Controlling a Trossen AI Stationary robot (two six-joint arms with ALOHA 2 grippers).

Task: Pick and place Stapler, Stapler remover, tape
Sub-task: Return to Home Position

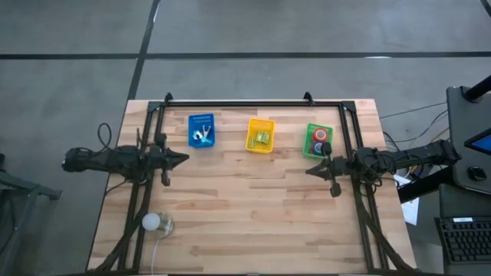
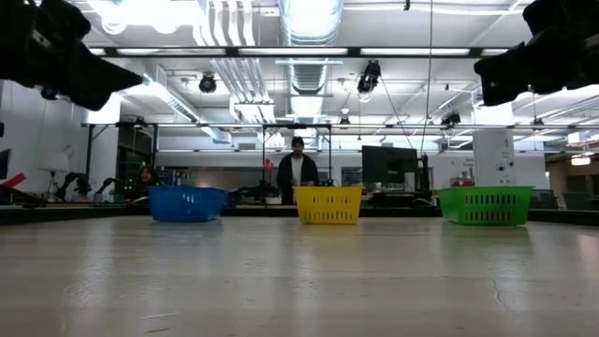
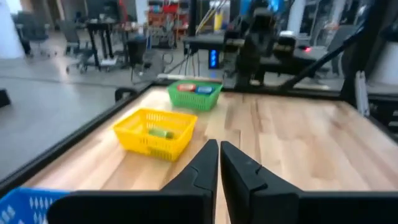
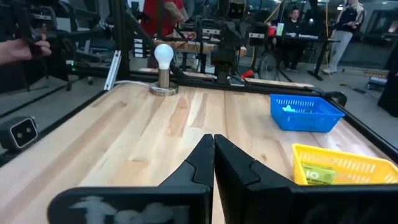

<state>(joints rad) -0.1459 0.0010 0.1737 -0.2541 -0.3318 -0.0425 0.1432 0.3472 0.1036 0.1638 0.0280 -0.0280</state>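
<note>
Inside the green bin (image 1: 308,142), tape (image 1: 321,136) lies flat (cores upward).

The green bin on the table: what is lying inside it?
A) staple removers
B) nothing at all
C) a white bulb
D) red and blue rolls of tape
D: the high view shows red and blue tape rolls inside the green bin, and the left wrist view shows the same colours there.
</note>
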